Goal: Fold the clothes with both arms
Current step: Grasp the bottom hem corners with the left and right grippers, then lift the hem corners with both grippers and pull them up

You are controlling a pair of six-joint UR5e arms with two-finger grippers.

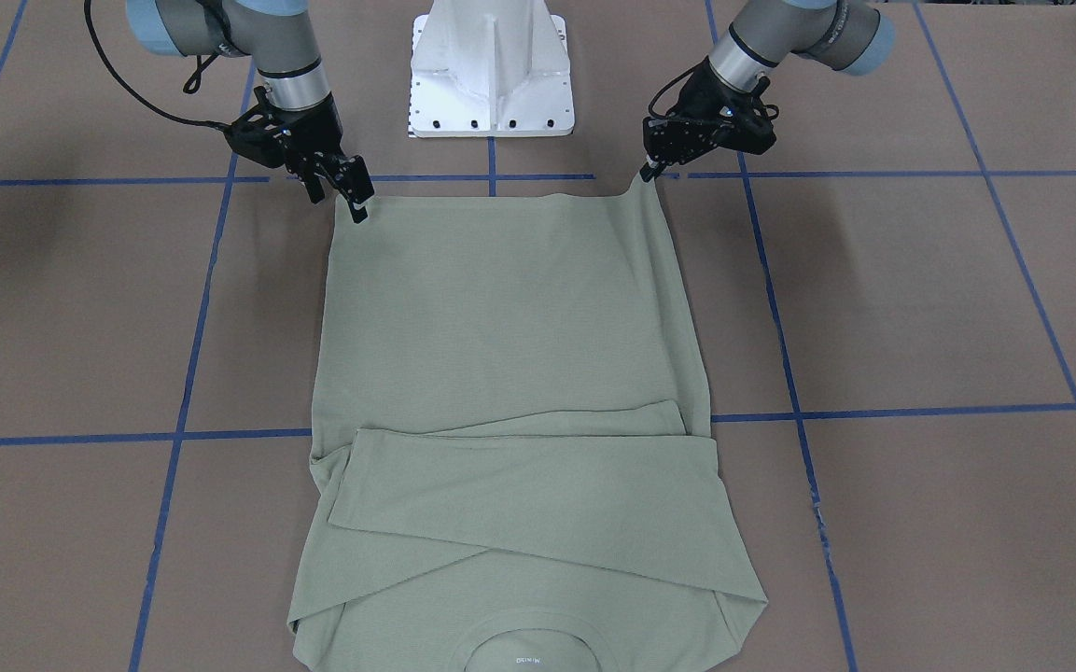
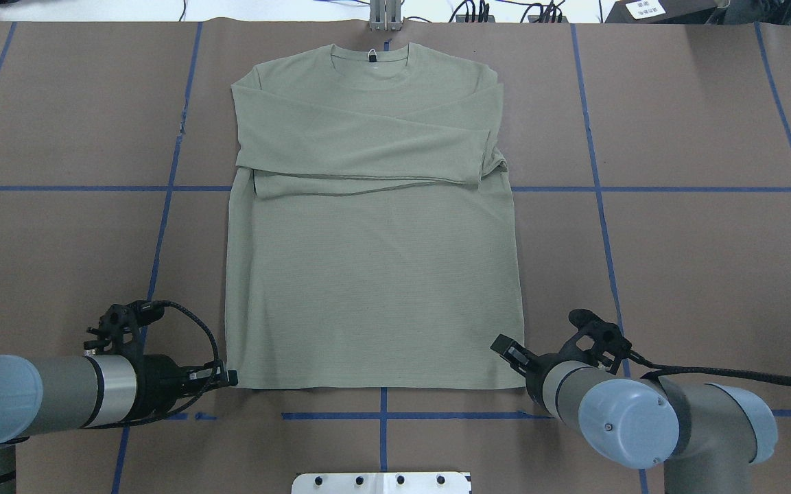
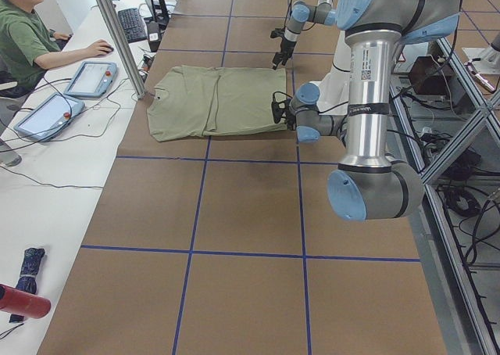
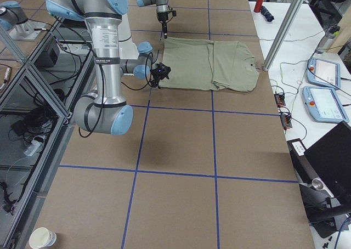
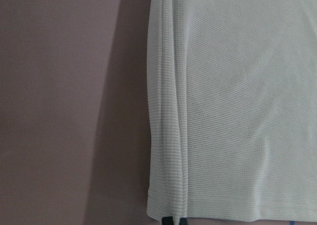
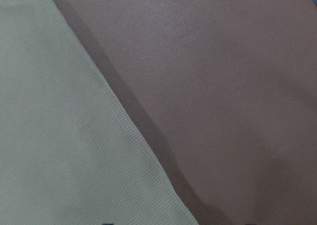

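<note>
The pale sage-green long-sleeved knit shirt point(image 1: 510, 327) runs off the bottom edge of the front-facing view, which cuts through its round collar. The small print point(image 1: 528, 661) inside the neck is too small to read. Its folded sleeves point(image 2: 368, 147) hide the chest. In its wrist view the left gripper point(image 5: 173, 220) shows only as two dark tips at the bottom edge, with the hem pinched between them. The right gripper point(image 1: 342, 196) is open and does not clamp the other hem corner. The left arm point(image 2: 59, 398) and right arm point(image 2: 642, 418) run off the overhead view's edges.

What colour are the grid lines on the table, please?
Blue; the grid lines show best in the overhead exterior view.
</note>
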